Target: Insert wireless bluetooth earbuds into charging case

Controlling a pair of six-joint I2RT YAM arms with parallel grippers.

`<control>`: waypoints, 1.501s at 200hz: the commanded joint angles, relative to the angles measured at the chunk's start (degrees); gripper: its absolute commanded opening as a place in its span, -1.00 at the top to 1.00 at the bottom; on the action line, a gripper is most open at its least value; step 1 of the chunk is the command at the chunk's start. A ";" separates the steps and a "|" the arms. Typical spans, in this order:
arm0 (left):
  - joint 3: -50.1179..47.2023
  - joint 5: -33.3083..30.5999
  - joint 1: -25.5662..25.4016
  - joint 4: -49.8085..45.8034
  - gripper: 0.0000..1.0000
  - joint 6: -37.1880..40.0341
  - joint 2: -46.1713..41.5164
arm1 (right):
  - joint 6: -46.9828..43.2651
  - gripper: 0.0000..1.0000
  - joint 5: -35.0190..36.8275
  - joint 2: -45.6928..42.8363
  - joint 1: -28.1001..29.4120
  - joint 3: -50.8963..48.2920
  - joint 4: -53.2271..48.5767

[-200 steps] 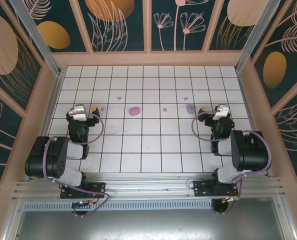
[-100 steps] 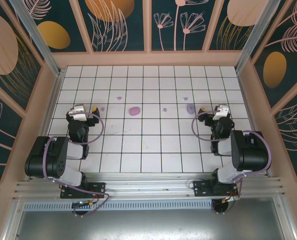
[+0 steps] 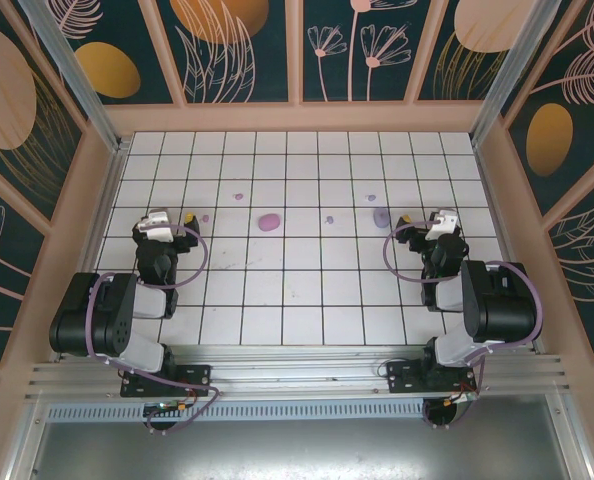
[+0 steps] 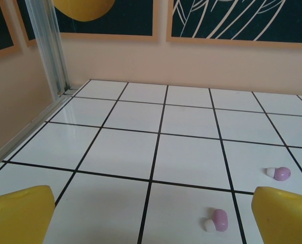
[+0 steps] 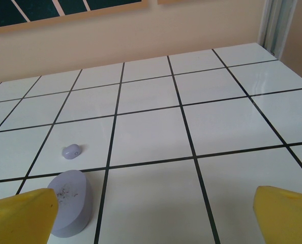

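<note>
Change: Nothing has moved in the last second. Both arms sit where they were, and every purple thing lies in its old spot.
What it means: The job has not really begun, I think. No bud is picked up, and none is in a case.
Left gripper: Wide open and holding nothing. In its own camera the left gripper has tile and a purple bud between its yellow fingers.
Right gripper: Wide open too, and empty. Its own camera shows the right gripper with floor and the lilac case in the gap.
Earbuds: Four tiny purple ones lie well apart on the white tiles.
Near bud: Just ahead of the left gripper, close to the finger on the right of that view.
Far bud: A bit farther out, in the next tile row.
Small bud: Ahead of the right gripper, just past the lilac case.
Lilac case: On the tiles close to the right gripper, near its yellow finger. It looks shut.
Pink case: In the middle, between the two arms, with nothing touching it.
Left arm pose: Folded back by its base, wrist low, gripper pointing at the far wall.
Right arm pose: The same shape on the other side.
Next, I guess: One gripper must go down on a bud, and a case must be opened.
</note>
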 commanded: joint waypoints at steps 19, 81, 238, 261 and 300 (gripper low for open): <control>10.09 2.69 0.31 -21.62 -0.97 2.60 -7.39 | -0.79 -0.98 1.34 -6.31 0.96 3.11 -7.17; 23.22 24.15 0.08 -52.03 -0.97 13.97 -12.74 | 7.93 -0.98 2.63 -16.00 4.27 14.49 -31.23; 54.63 17.80 -19.73 -87.38 -0.74 27.64 17.36 | 14.24 -0.93 -0.29 7.41 33.48 46.36 -62.93; 59.13 16.01 -19.75 -91.81 -0.56 28.62 22.26 | 15.09 -0.93 -0.86 7.88 33.48 46.62 -63.37; 59.62 20.20 -20.19 -90.95 -0.61 30.56 23.56 | 15.78 -0.93 -0.68 7.88 33.48 46.04 -63.41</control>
